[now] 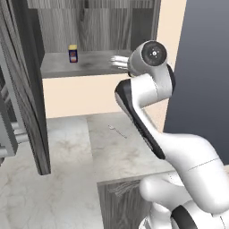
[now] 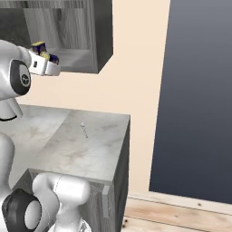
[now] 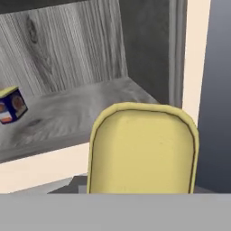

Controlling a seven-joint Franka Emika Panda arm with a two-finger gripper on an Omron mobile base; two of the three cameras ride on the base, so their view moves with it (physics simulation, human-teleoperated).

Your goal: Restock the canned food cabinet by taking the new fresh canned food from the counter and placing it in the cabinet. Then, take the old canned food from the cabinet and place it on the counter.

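Arm is raised w/ the tool (image 2: 49, 63) up at the open cabinet (image 1: 89, 27), level w/ the front edge of its pale shelf floor. Hand view has a yellow-topped can (image 3: 142, 149) right in front of the lens, close & big, so judged to be grasped in the tool – this should be the fresh can going in. Finger tips are hidden behind it, so grip quality can't be read. In right base view a bit of blue/yellow sits at the tool's end, prob. the same can.

Old can (image 1: 73, 53) (blue label, yellow lid) stands upright on the shelf, toward the left, well apart from the tool. In hand view it's at the far left edge, looks tilted but that's likely just camera roll.

Counter (image 1: 67, 152) below has a small thin metal utensil (image 1: 117, 131) lying flat; too small to tell what kind.

Risks from here:
- Can's bottom may catch the shelf lip if the arm pushes in too low → can knocked out of grip or tipped.
- Cabinet's right wall is near the tool; drifting right could scrape it.
- Releasing before the can is flat on the shelf → it rolls or falls to the counter.
- Reaching too far left could bump the old can.
- Open door (image 1: 27, 89) stands left of the arm; a wide swing on the way back could hit it.
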